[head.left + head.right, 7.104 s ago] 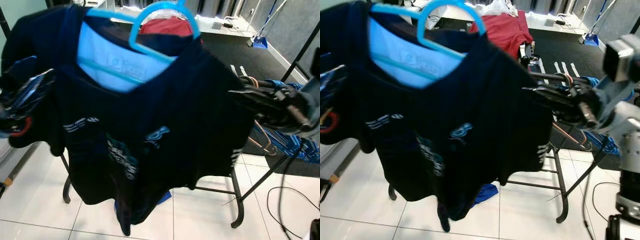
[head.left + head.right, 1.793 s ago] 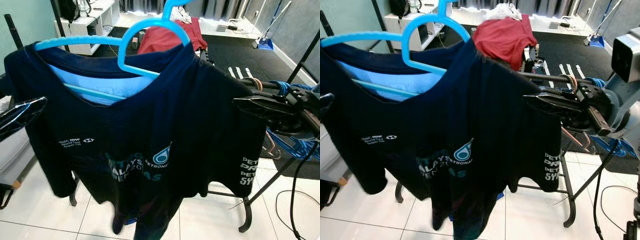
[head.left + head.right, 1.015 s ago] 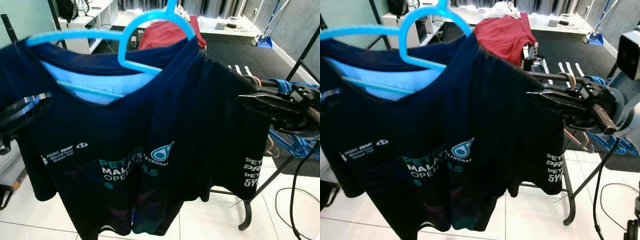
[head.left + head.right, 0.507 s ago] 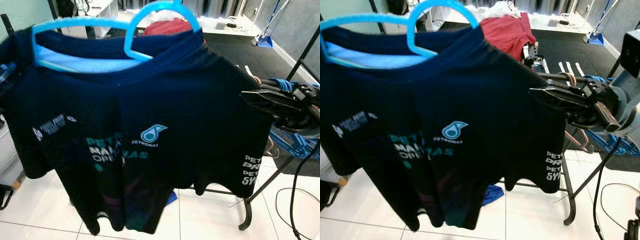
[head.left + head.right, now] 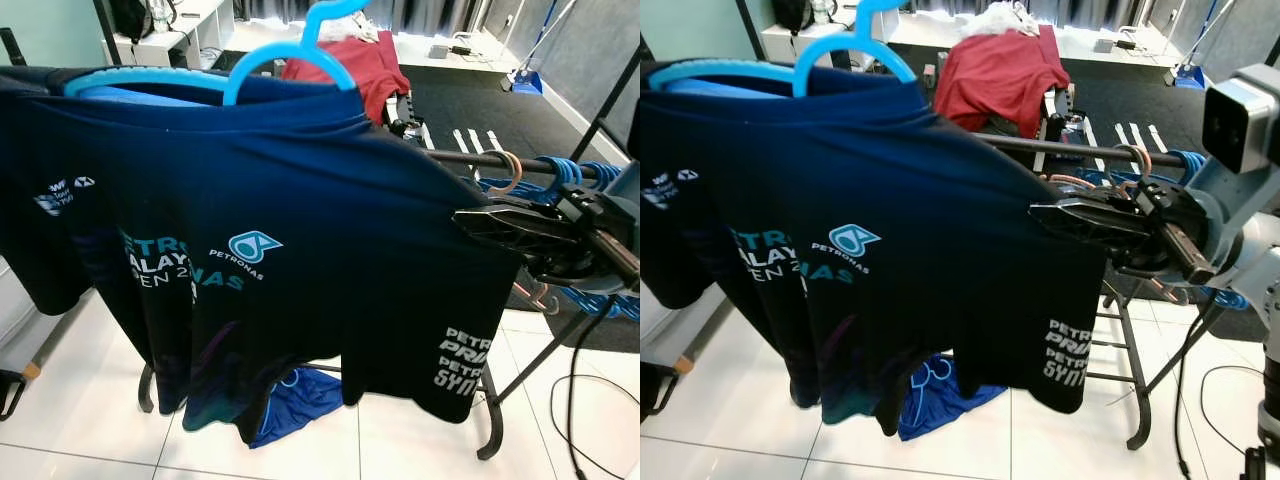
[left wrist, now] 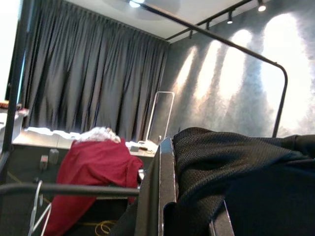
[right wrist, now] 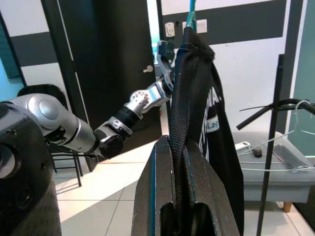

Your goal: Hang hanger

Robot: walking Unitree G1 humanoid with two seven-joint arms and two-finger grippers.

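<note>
Pinching the navy shirt [image 5: 300, 240] at its shoulder edges, both grippers hold it spread before the rack rail [image 5: 1080, 150]; the right wrist view shows the right gripper [image 7: 179, 147] clamping fabric, the left gripper [image 6: 167, 147] likewise. Its blue hanger [image 5: 290, 50] rises above the rail; a red garment [image 5: 1000, 70] drapes behind.

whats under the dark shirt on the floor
A crumpled blue cloth lies on the white tiles below the dark shirt, beside the rack's black legs. The shirt's hem covers its upper part, so how far it extends cannot be seen.
</note>
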